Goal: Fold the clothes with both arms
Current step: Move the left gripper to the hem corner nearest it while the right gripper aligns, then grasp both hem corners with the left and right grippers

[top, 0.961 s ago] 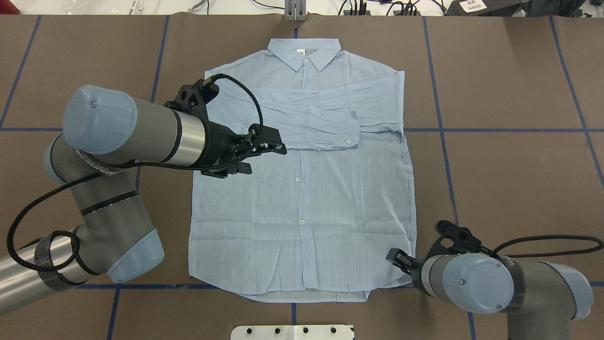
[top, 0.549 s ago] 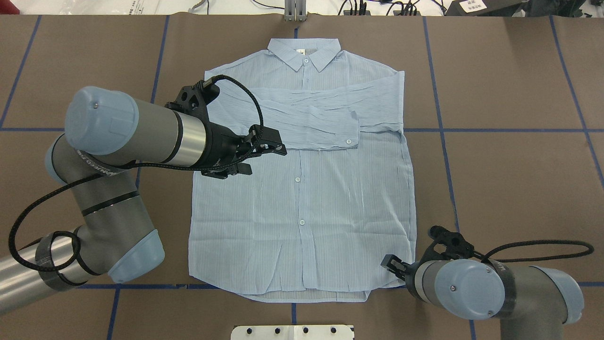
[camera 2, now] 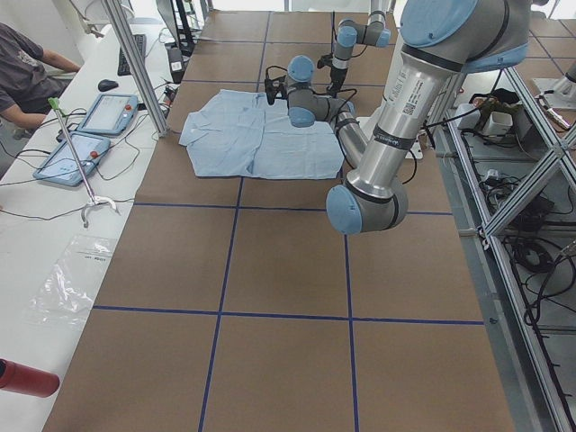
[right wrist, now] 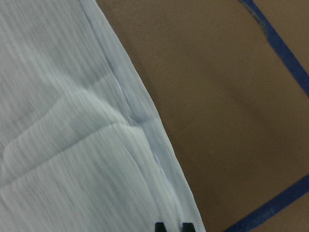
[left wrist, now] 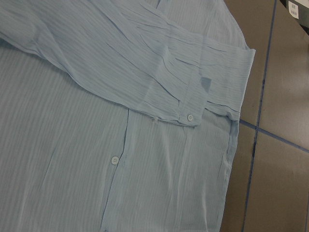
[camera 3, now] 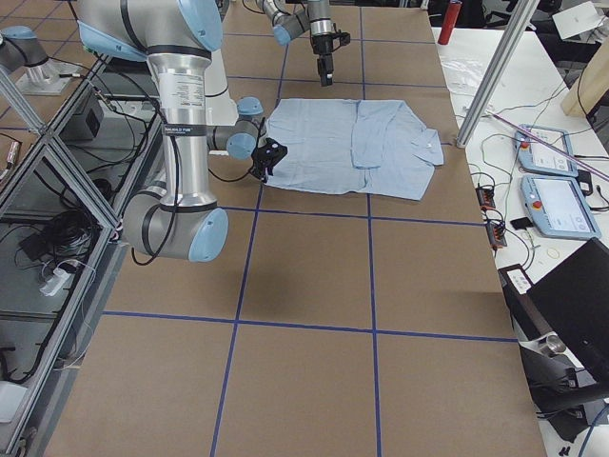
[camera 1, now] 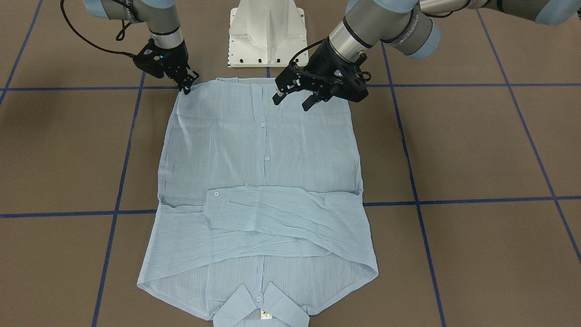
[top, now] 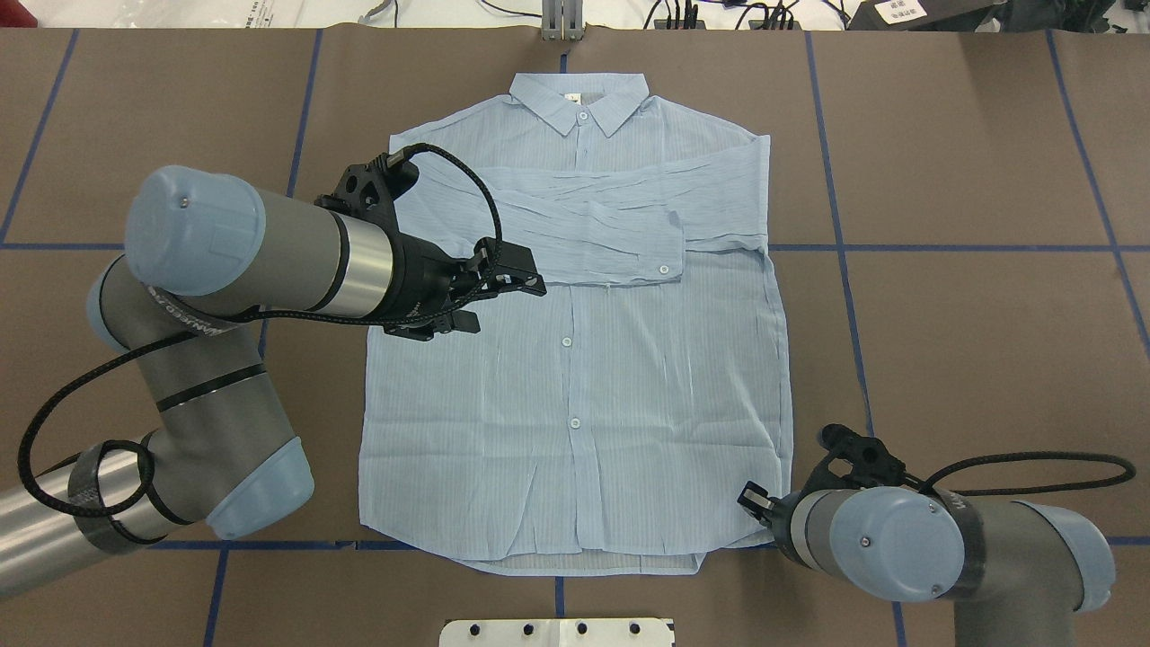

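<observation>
The pale-blue shirt (top: 575,386) lies flat and face up on the brown table, collar at the far side, both sleeves folded across the chest. It also shows in the front view (camera 1: 263,150). My left gripper (top: 503,301) is open and empty, hovering above the shirt's left side just below the folded sleeves; in the front view (camera 1: 291,101) its jaws stand apart. The left wrist view shows a buttoned cuff (left wrist: 190,108). My right gripper (top: 750,496) is at the shirt's near right hem corner. Its fingertips (right wrist: 158,226) sit close together on the hem edge.
The white pedestal base (camera 1: 266,32) stands at the robot's side of the table, just past the hem. Blue tape lines (top: 840,247) cross the brown table cover (top: 970,162). An operator (camera 2: 22,63) and tablets (camera 2: 108,112) are at a side bench.
The right arm shifted slightly toward the robot and settled lower at the hem corner. The left arm and the shirt have hardly moved.
</observation>
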Robot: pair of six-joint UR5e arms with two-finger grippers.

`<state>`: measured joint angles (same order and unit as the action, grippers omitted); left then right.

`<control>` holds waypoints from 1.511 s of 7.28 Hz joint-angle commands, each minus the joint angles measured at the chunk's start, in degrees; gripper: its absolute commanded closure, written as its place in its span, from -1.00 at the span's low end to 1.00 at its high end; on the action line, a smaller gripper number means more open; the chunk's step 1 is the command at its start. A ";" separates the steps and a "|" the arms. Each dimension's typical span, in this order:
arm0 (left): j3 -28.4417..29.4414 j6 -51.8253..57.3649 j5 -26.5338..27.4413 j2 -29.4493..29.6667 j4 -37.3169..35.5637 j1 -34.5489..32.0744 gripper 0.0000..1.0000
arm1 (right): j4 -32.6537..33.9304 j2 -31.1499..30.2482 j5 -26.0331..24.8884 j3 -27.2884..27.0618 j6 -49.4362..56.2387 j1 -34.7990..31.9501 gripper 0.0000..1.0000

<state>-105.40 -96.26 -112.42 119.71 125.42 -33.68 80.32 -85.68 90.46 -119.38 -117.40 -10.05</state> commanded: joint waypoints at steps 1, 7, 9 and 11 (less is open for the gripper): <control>-0.07 -0.94 0.00 0.00 -0.26 0.19 -0.91 | 0.01 -0.18 0.24 -0.85 0.07 -1.37 1.00; -14.13 -5.78 23.10 -9.03 -35.20 21.54 -0.76 | 0.10 -0.18 0.15 -2.00 -0.02 -1.29 1.00; -13.96 -5.43 23.65 -12.63 -36.47 22.25 -0.72 | 0.10 -0.19 -0.02 -1.82 -0.02 -1.12 1.00; -13.69 -5.34 23.56 -13.79 -37.35 22.43 -0.59 | 0.01 -0.18 -0.02 -1.82 -0.11 -1.12 1.00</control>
<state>-119.21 -101.66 -88.90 107.05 88.75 -11.43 80.40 -85.88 90.46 -121.20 -117.48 -11.19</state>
